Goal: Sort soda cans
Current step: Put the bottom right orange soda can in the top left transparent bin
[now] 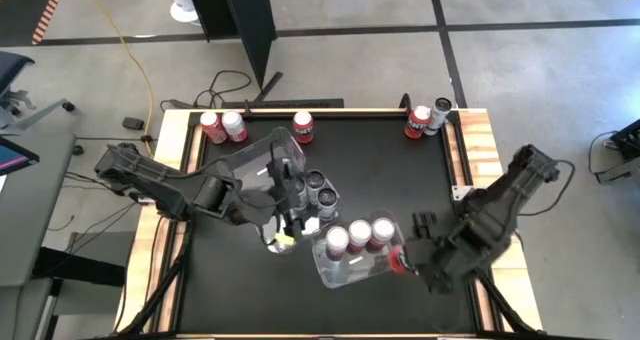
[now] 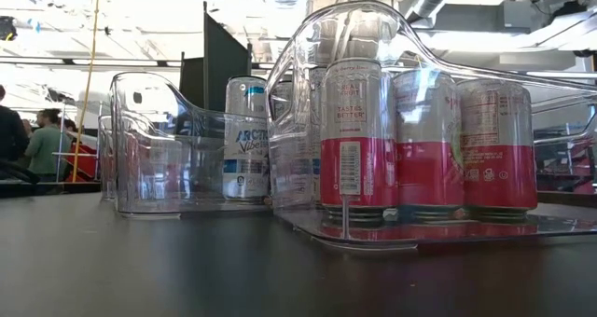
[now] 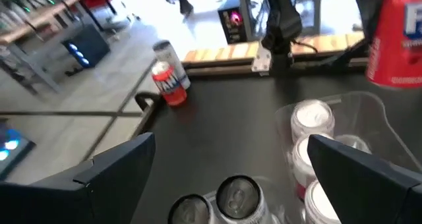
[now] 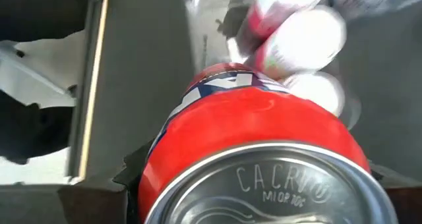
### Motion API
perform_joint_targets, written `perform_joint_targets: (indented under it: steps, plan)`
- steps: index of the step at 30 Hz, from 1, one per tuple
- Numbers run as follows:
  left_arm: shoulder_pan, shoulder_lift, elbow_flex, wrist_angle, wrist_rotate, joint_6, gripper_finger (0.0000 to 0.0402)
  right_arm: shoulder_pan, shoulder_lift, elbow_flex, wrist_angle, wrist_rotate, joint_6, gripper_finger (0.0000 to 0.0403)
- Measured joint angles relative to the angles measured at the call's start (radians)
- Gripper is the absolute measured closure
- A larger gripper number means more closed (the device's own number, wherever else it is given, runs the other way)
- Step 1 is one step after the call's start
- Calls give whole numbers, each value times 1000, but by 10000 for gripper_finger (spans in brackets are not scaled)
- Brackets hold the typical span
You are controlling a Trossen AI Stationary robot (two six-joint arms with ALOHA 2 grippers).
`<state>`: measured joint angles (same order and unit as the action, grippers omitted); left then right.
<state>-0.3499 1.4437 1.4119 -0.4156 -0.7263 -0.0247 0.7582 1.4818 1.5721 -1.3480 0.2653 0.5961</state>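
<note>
My right gripper (image 1: 405, 256) is shut on a red soda can (image 4: 254, 125) beside the right end of a clear tub (image 1: 345, 272). That tub holds three white-and-red cans (image 1: 360, 234) standing upright. My left gripper (image 1: 291, 218) hovers open, with nothing between its fingers (image 3: 119, 165), over a second clear tub (image 1: 262, 152) with white cans (image 1: 318, 188) in it. More cans stand on their bases along the far edge: two at the far left (image 1: 222, 127), one red (image 1: 303, 126), two at the far right (image 1: 427, 119). My right gripper pinches the red can by its side wall (image 4: 165, 151), one finger on each side, just below the silver lid (image 4: 277, 184). The fingers come from above, slanting down along the can. The can (image 3: 395, 43) hangs about upright, lifted clear of the table.
The two clear tubs (image 2: 149, 149) (image 2: 438, 121) sit close together mid-table, the left one holding a white can (image 2: 247, 138). A wooden rim (image 1: 478, 140) frames the black tabletop. People stand in the room beyond the table (image 2: 42, 144).
</note>
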Motion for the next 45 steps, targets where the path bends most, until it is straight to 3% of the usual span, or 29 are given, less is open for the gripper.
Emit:
perform_joint_targets:
  steps: [10, 22, 29, 45]
  plan:
    - [89, 2, -77, 90, 250, 17, 10, -295, 1, 61, 0, -12, -371, 95]
    - [219, 16, -76, 188, 427, 61, 10, -574, 13, 78, 123, -60, -677, 95]
    - [277, 39, -77, 213, 519, 94, 10, -659, 13, 78, 184, -61, -752, 95]
    - [363, 193, -27, 352, 586, 179, 10, -736, 12, 78, 217, -97, -810, 95]
